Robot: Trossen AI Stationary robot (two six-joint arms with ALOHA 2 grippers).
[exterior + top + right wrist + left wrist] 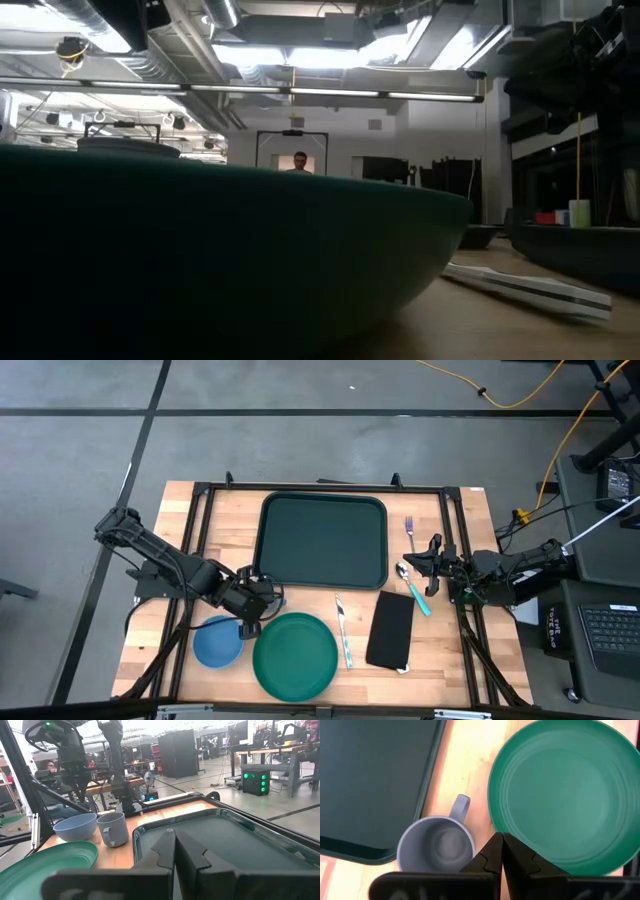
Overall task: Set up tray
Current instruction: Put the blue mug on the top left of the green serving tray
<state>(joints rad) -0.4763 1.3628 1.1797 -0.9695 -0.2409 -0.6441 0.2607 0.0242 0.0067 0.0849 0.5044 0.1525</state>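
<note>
Dark green plastic tray (pixel 323 540), rectangular with rounded corners and raised rim, lying bare at the far middle of the wooden table (pixel 460 670). Just off its near left corner: left gripper (pixel 262 600), fingers pressed together, above a grey mug (pixel 437 842) beside the round green plate (pixel 294 654); blue bowl (pixel 217 642) just off the plate's left. Right of the tray: right gripper (pixel 424 558), fingers pressed together, near a teal-handled spoon and purple fork. Flat black napkin (pixel 391 629) and knife (pixel 343 630) nearer the front edge.
</note>
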